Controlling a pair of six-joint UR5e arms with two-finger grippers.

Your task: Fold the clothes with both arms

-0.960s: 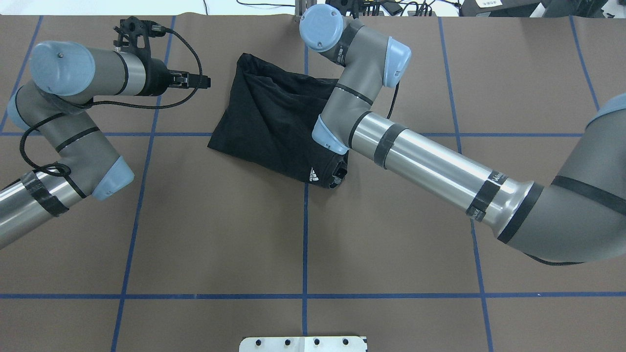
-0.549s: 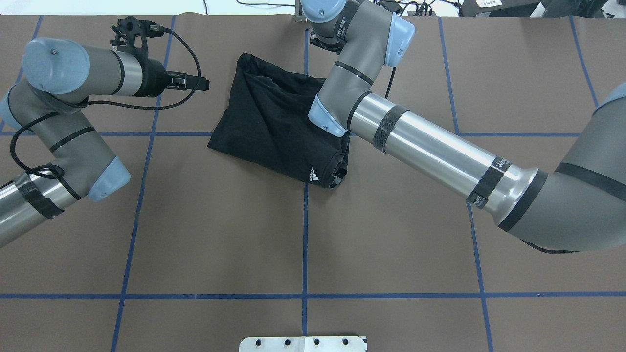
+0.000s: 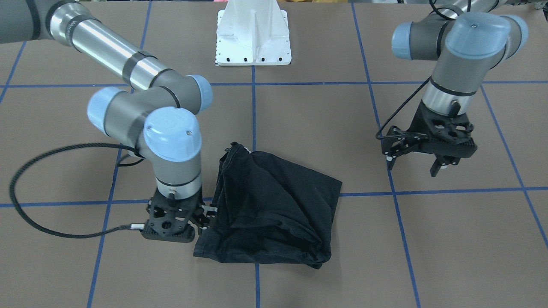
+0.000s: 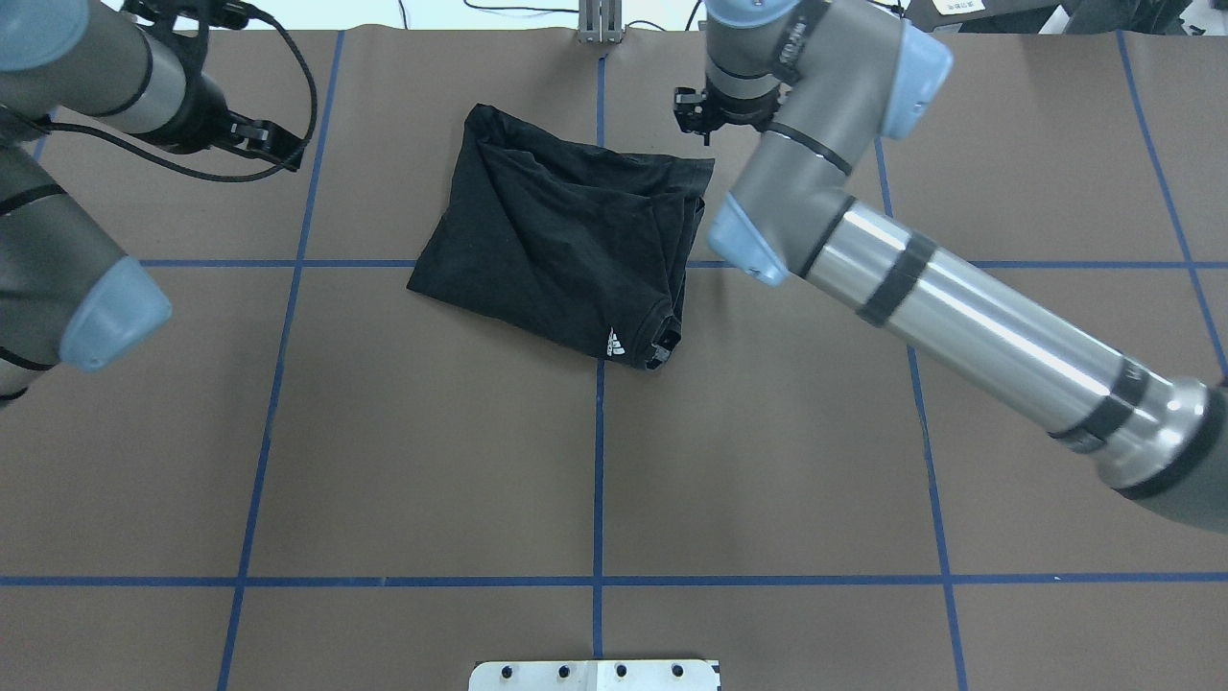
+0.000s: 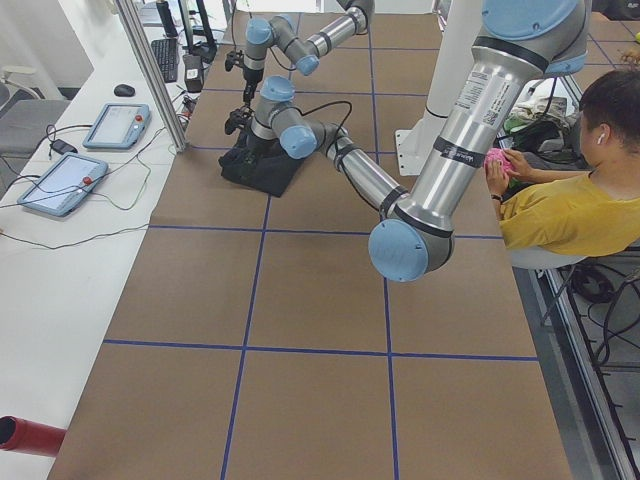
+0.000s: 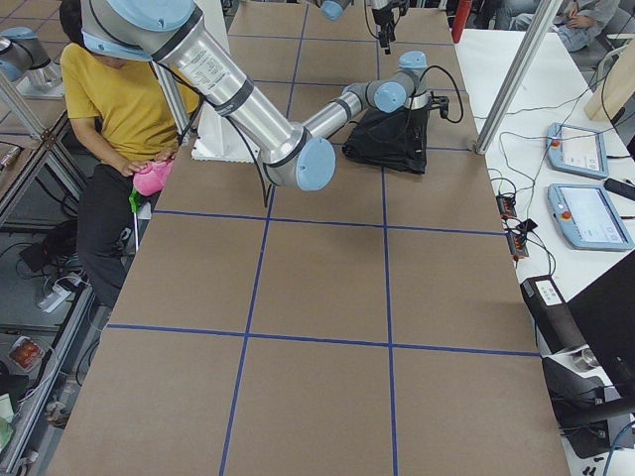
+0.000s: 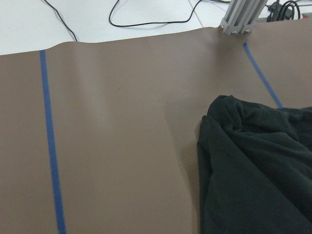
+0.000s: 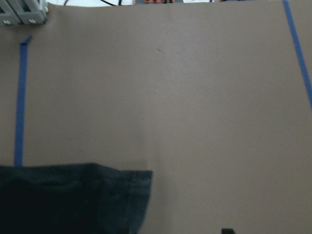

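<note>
Apparently mostly folded yet rumpled, the black T-shirt [image 4: 556, 250] lies just beside the right end effector [image 3: 201, 216], which is partly open, and well apart from the wide-spread, empty left end effector [image 3: 413, 164]; tidying looks left to do.

The right arm [image 4: 959, 307] is a polished silver tube ringed by black tape bands, one of them carrying white lettering [image 3: 80, 22] too small to read. Its matte grey joint housings end in rounded light-blue caps [image 3: 172, 133], each with a small dark screw dot. The left arm [image 3: 454, 64] matches it. Both arms end in black, skeletal jaws with cut-outs. In the front-facing view, a black braided cable [image 3: 64, 148] leaves the right arm's tool at 9 o'clock.
</note>
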